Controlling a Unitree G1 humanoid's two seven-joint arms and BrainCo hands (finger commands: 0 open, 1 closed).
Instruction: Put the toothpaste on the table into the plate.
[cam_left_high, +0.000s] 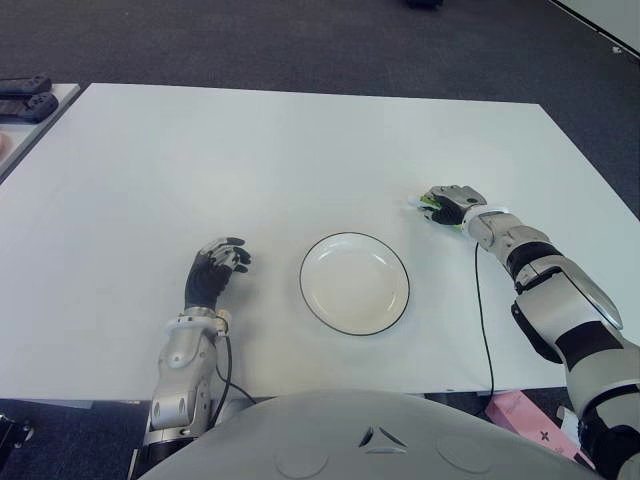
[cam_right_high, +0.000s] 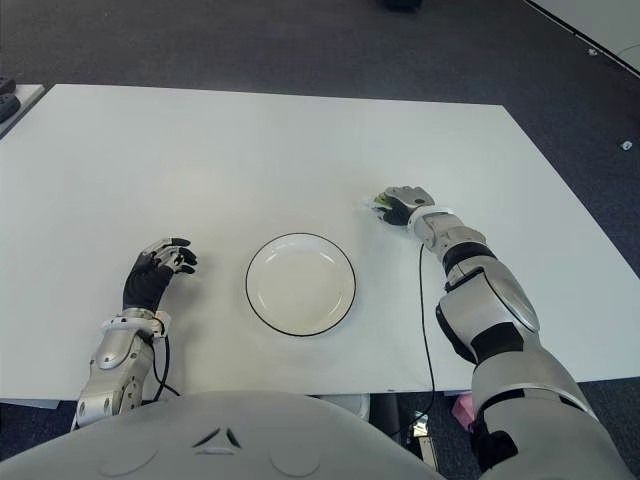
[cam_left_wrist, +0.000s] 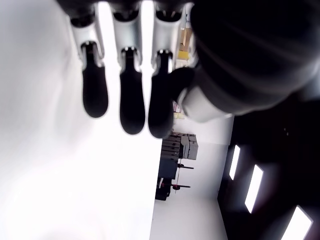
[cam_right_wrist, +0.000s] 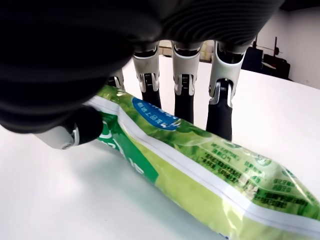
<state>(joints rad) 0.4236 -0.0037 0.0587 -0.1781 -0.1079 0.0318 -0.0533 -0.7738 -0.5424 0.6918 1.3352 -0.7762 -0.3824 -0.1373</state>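
Note:
The green and white toothpaste tube (cam_right_wrist: 200, 160) lies on the white table (cam_left_high: 250, 150), right of the plate and a little farther back. My right hand (cam_left_high: 450, 205) covers it from above. In the right wrist view the fingers (cam_right_wrist: 184, 95) reach down behind the tube and the thumb presses its near side. Only the tube's tip (cam_left_high: 420, 204) pokes out at the hand's left in the eye views. The white plate (cam_left_high: 355, 236) with a dark rim sits empty at the table's front centre. My left hand (cam_left_high: 215, 268) shows left of the plate, fingers loosely curled and holding nothing.
A black cable (cam_left_high: 480, 300) runs along my right forearm to the table's front edge. Black devices (cam_left_high: 25, 100) lie on a side surface at the far left. A pink object (cam_left_high: 525, 415) sits below the table's front right.

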